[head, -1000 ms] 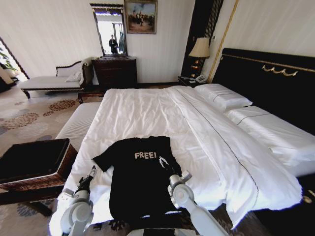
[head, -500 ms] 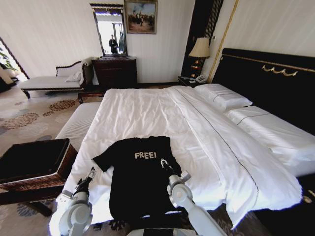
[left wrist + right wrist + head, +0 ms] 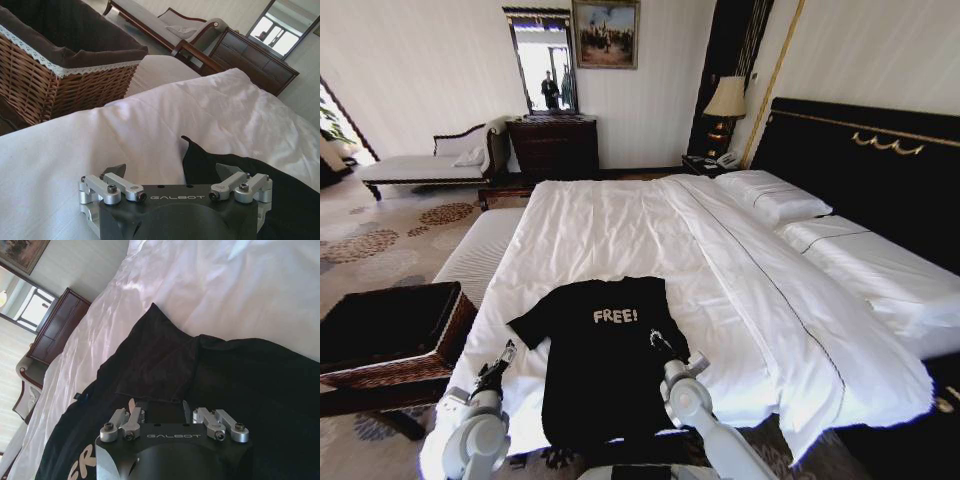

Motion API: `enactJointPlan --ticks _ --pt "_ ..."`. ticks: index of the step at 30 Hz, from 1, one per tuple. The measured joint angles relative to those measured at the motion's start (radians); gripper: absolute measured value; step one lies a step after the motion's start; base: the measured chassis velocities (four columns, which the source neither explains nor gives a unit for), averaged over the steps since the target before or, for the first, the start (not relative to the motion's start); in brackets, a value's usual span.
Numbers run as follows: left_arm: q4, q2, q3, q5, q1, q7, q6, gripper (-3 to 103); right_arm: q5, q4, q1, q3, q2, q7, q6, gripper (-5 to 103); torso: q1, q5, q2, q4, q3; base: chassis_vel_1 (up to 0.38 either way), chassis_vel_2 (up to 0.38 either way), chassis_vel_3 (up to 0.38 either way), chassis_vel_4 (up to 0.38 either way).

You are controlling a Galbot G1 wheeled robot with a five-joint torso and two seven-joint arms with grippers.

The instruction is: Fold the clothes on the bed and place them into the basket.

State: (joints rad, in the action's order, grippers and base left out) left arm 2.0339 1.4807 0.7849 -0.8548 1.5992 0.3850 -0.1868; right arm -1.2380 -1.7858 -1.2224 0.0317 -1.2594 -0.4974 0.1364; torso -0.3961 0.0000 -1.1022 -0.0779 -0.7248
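Your right pincer (image 3: 660, 343) has drawn slightly back along the shirt (image 3: 605, 370), which lies flat near the foot of the bed (image 3: 620, 220), while the left pincer (image 3: 503, 355) holds beside its sleeve, both jaws open and empty, and folding has begun.

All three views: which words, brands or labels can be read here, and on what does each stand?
"FREE!": white letters on the chest of the black short-sleeved T-shirt lying on the white-duveted bed.
"GALBOT": on the black body of the left hand.
"GALBOT": on the black body of the right hand.
Nothing else is legible.
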Motion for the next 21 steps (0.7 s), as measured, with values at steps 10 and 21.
enactJointPlan --ticks 10,21 --pt "-0.005 0.001 -0.001 0.002 -0.007 0.004 0.000 100 -0.009 0.038 0.026 0.006 -0.008 -0.006 0.004 74 0.000 0.0000 0.000 0.0000 0.000 0.000 0.000 0.000 0.000" --pt "-0.012 0.002 -0.001 0.002 -0.014 0.006 -0.001 100 -0.010 0.068 0.051 0.004 -0.016 -0.006 0.009 50 0.000 0.0000 0.000 0.0000 0.000 0.000 0.000 0.000 0.000"
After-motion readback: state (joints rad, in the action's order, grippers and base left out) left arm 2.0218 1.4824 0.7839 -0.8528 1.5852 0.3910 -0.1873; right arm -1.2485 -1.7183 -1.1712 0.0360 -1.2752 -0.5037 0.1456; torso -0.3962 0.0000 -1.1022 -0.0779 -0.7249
